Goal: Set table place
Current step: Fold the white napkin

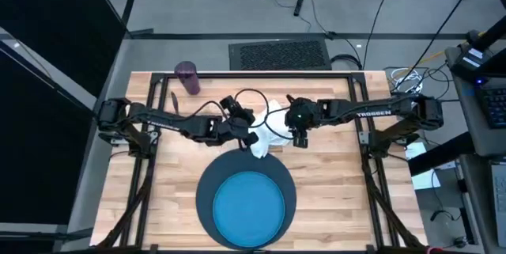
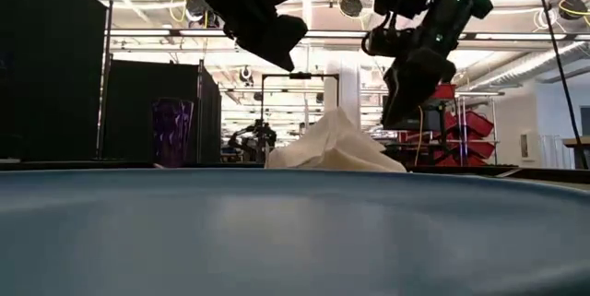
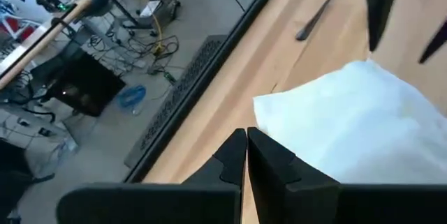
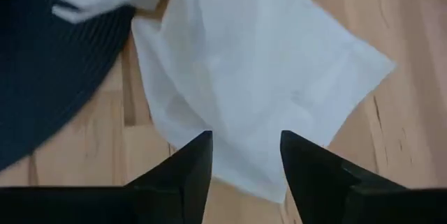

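A rumpled white napkin lies on the light wood table, just beyond the far rim of the dark round mat. The mat carries the bright blue plate. In the low view the napkin rises to a peak. My left gripper is shut and hovers above the napkin's left side. My right gripper is open and stands above the napkin's right edge, clear of it in the low view. The purple cup stands at the far left.
A metal utensil lies on the wood beyond the napkin. Black frame bars run along the table's left, right and far sides. Bare wood shows to the right of the mat.
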